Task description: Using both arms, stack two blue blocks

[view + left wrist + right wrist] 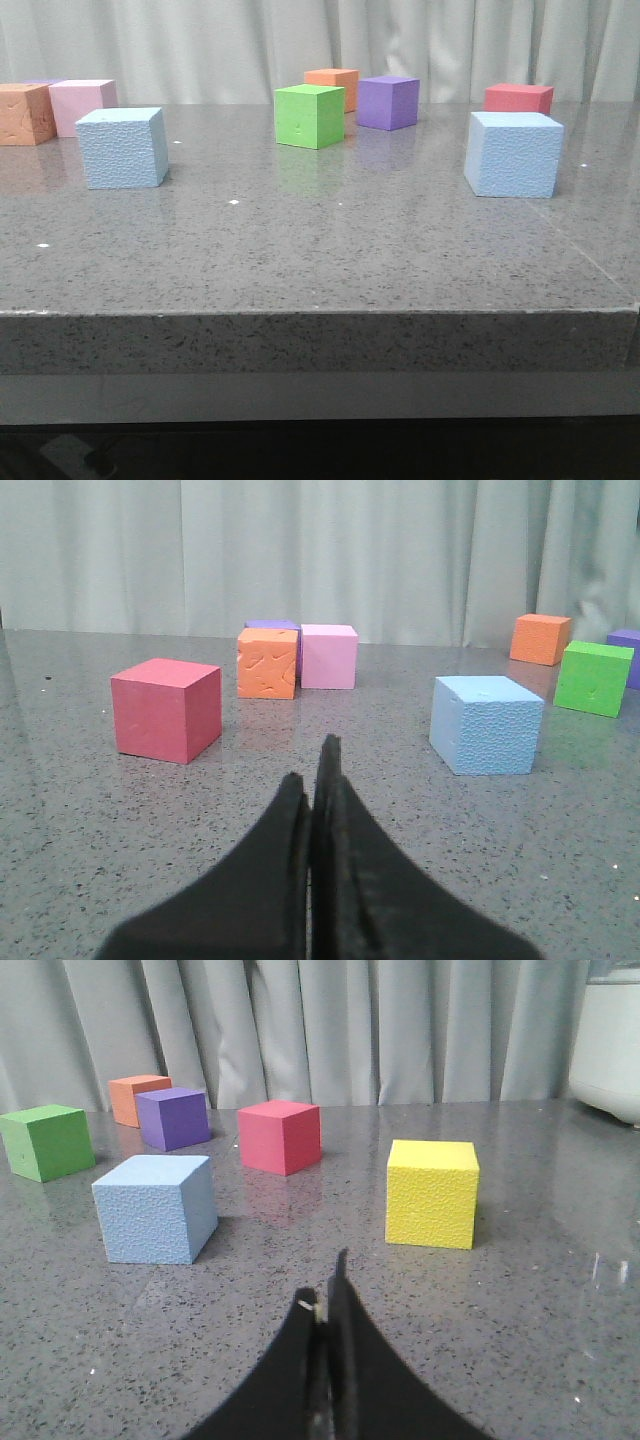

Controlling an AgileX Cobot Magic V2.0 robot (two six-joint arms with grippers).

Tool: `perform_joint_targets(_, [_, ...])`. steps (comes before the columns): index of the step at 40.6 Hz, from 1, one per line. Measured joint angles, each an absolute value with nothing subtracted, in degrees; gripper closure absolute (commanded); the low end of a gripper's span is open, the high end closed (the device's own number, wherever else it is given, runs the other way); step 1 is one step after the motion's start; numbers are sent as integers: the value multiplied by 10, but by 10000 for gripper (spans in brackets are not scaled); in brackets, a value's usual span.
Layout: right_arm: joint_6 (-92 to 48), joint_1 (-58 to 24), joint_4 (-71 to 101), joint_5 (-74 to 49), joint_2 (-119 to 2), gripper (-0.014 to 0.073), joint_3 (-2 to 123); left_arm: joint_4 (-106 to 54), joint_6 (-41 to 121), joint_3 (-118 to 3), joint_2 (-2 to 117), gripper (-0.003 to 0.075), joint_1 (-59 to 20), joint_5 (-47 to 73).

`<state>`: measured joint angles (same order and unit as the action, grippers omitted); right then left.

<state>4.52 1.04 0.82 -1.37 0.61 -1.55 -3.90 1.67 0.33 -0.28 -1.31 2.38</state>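
Two pale blue blocks rest on the grey table, far apart. One blue block is at the left; it also shows in the left wrist view. The other blue block is at the right; it also shows in the right wrist view. Neither gripper shows in the front view. My left gripper is shut and empty, low over the table, short of its block. My right gripper is shut and empty, well short of its block.
Other cubes stand around: green, orange, purple and red at the back, orange and pink at far left, a red cube near the left gripper, a yellow cube near the right gripper. The table's front edge is near.
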Motion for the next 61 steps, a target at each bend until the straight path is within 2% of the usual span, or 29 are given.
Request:
perform_joint_targets(44, [45, 10, 5, 6, 6, 713, -11, -39, 17, -7, -3, 741, -13, 0])
perform_joint_targets(51, [45, 10, -27, -68, 6, 713, 71, -39, 17, -103, -3, 741, -13, 71])
perform_joint_targets(61, [45, 10, -28, -255, -44, 713, 281, -31, 17, -312, 59, 741, -13, 267])
